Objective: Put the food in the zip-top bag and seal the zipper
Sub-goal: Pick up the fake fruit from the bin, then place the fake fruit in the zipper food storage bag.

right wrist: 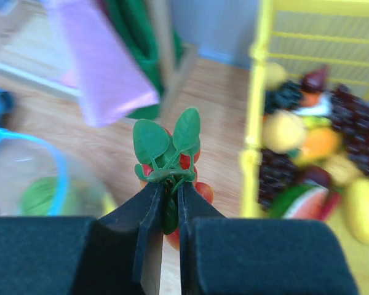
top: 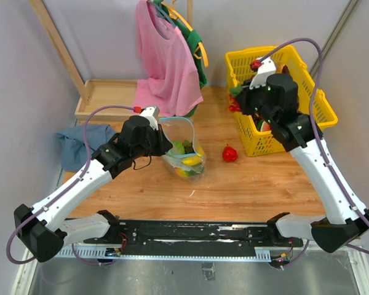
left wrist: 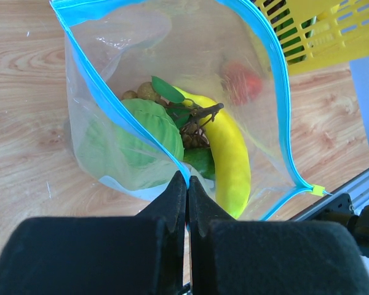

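Down-tilted left gripper [left wrist: 187,187] pinches teal zipper [left wrist: 160,155] of crinkly clear bag [left wrist: 141,43]; raised right gripper [right wrist: 170,193] clamps leafy red fruit [right wrist: 166,144].

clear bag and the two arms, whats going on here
The left pincer is shut on the teal-blue zipper strip of the clear plastic zip-top bag, holding its mouth open. A yellow toy banana and green leafy food are already inside. The right pincer pinches a red toy fruit with green leaves beside the yellow mesh basket. Another red toy food lies on the wooden table.
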`<state>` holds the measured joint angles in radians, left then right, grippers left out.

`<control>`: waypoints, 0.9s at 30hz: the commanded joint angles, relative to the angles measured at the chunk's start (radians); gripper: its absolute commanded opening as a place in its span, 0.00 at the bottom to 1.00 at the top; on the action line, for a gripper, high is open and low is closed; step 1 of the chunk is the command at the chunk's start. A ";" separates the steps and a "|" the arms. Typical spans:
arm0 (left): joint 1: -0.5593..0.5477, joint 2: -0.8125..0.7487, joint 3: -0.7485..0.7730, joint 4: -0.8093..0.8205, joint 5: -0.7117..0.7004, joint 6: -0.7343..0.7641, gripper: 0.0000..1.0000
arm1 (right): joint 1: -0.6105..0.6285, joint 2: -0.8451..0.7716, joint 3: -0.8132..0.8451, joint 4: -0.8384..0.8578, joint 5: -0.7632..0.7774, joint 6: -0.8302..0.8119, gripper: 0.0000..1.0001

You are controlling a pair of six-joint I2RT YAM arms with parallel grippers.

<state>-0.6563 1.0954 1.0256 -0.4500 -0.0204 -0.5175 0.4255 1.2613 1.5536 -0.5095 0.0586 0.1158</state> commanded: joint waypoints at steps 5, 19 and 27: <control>-0.001 -0.017 0.004 0.036 0.015 -0.025 0.00 | 0.255 0.010 -0.088 0.280 -0.140 0.137 0.01; -0.001 -0.044 -0.021 0.052 0.025 -0.028 0.00 | 0.410 0.197 -0.097 0.348 -0.194 0.137 0.01; -0.002 -0.049 -0.033 0.057 0.028 -0.027 0.00 | 0.411 0.267 -0.118 0.213 -0.150 0.064 0.09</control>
<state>-0.6563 1.0687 1.0027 -0.4248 0.0017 -0.5446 0.8223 1.5120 1.4471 -0.2302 -0.1280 0.2241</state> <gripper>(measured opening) 0.011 0.110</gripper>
